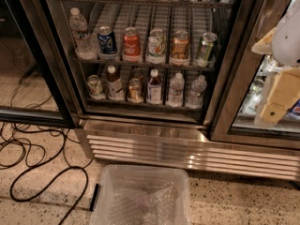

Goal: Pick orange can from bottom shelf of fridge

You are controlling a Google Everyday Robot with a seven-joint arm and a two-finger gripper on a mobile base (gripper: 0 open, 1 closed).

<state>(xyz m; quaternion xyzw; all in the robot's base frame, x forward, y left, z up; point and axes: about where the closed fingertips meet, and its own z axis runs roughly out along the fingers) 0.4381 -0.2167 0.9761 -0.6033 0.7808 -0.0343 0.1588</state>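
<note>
The fridge (70,78) stands open ahead, with a louvred steel base (187,150). On its bottom shelf (140,103), a wire rack, the orange can (135,90) stands left of centre. It sits between a brown bottle (112,83) and a white-capped bottle (153,86), with another can (138,73) right behind it. A pale silver-green can (95,87) is at the shelf's left end. My gripper (274,108), cream and white, hangs at the far right in front of the neighbouring glass door, well away from the can and above shelf height.
Two water bottles (176,90) stand at the bottom shelf's right. The shelf above holds a blue can (107,40), a red can (131,44), a gold-orange script can (180,47) and others. A clear plastic bin (140,196) sits on the floor in front. Black cables (37,161) lie at the left.
</note>
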